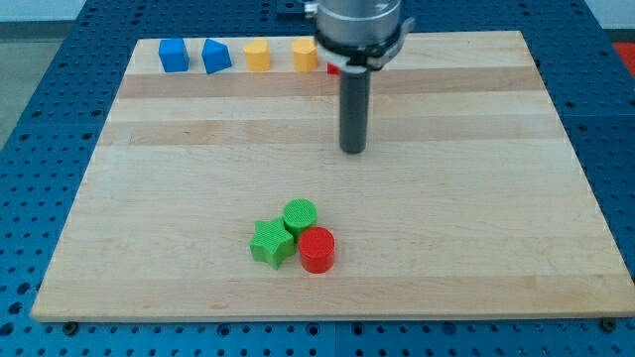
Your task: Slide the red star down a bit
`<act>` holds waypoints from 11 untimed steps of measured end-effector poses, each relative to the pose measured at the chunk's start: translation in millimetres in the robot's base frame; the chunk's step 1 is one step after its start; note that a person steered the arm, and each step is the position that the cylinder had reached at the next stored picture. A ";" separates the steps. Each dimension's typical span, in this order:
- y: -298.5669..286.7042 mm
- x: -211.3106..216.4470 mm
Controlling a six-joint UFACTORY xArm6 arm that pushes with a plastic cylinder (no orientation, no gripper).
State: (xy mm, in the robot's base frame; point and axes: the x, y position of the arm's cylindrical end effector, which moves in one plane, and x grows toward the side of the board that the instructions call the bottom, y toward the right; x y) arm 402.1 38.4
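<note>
My tip has no jaws to open or close; it stands on the worktop just above centre, touching no block. The red star shows only as a sliver at the top edge, mostly hidden behind the arm; its shape cannot be confirmed. Along the top edge toward the top-left corner sit two yellow blocks and two blue blocks. Near the bottom edge cluster a green cylinder, green star and red cylinder, touching

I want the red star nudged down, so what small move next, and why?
Probably move my tip up and around the red block, half hidden by the rod at the view's top. My tip sits below it, so it cannot push downward yet.
</note>
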 end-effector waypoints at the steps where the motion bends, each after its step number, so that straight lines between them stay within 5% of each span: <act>1: 29.3 -38.0; 3: 60.3 -118.9; 6: 16.4 -210.0; 8: -28.4 -204.7; 11: -29.2 -125.6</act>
